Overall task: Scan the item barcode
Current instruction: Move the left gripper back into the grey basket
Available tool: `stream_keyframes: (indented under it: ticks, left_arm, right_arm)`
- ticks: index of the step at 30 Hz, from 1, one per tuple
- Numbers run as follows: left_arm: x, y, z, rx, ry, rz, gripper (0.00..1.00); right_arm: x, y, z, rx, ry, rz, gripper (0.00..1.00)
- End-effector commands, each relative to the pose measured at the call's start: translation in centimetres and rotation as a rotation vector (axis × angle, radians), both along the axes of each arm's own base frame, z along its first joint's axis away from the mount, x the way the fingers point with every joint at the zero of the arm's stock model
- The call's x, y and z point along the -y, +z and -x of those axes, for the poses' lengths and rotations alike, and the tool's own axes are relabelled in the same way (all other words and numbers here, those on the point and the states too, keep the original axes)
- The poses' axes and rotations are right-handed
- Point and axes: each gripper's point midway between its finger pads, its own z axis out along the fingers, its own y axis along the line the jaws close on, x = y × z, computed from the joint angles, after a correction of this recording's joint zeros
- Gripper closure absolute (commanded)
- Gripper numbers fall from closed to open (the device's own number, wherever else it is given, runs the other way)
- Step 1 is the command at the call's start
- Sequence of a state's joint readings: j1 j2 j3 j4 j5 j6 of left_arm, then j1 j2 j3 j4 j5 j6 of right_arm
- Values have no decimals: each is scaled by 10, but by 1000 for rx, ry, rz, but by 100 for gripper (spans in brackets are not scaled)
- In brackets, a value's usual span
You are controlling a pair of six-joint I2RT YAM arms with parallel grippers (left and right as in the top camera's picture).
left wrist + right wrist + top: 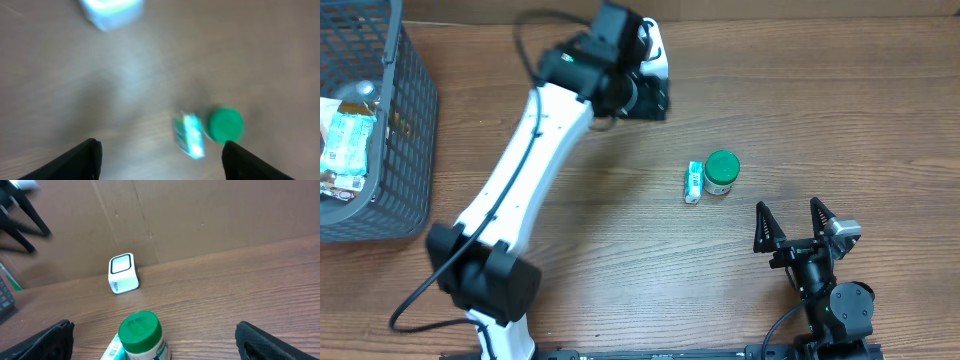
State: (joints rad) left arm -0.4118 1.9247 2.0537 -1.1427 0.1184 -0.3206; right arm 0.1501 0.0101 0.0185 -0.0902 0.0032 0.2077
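Hovering above the far side of the table (620, 285), the left gripper (160, 150) looks down at a slant with its fingers spread wide and nothing between them, so it carries no item. The white scanner (656, 55) sits by the back wall just beside this arm's wrist, its window turned toward the table's middle, seemingly so that a barcode can be shown to it from the front. The green-capped bottle (722, 172) stands upright in the middle of the table, and a small packet (693, 183) lies flat against its left side; both are well apart from the scanner and from either arm. Which of the two is due for scanning I cannot tell. The right gripper (788, 210) is held raised at the near edge, jaws wide and empty, pointed at the bottle as if parked out of the way. The grey basket (410, 150) at the left edge holds more packets, probably stock for scanning
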Motion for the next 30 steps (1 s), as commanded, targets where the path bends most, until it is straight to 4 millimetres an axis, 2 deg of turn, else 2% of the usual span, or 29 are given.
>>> stream_keyframes:
  ticks: [1,4,7,10,13,20,21,24,27,30]
  left_arm:
    - [-78,80,-24,284,180,-251,17]
    - [-105,121,-29,404,159,-333,14]
    - [-150,156,-31,483,255,-396,11]
    - [-192,176,-32,516,352,-409,8]
    - [-237,185,-31,523,451,-421,7]
    - [-324,178,-30,492,564,-368,6]
    - [-347,174,-29,485,587,-333,7]
    - [-377,168,-28,478,610,-279,7]
    - [-406,154,-29,457,642,-251,7]
    - [-434,129,-32,399,682,-250,7]
  right_arm:
    - [0,-2,0,3,0,6,0]
    - [0,-2,0,3,0,6,0]
    - [0,-2,0,3,0,6,0]
    - [0,-2,0,3,0,6,0]
    - [0,-2,0,3,0,6,0]
    - [0,-2,0,3,0,6,0]
    - [0,-2,0,3,0,6,0]
    - [0,-2,0,3,0,6,0]
    - [0,-2,0,3,0,6,0]
    - [0,-2,0,3,0,6,0]
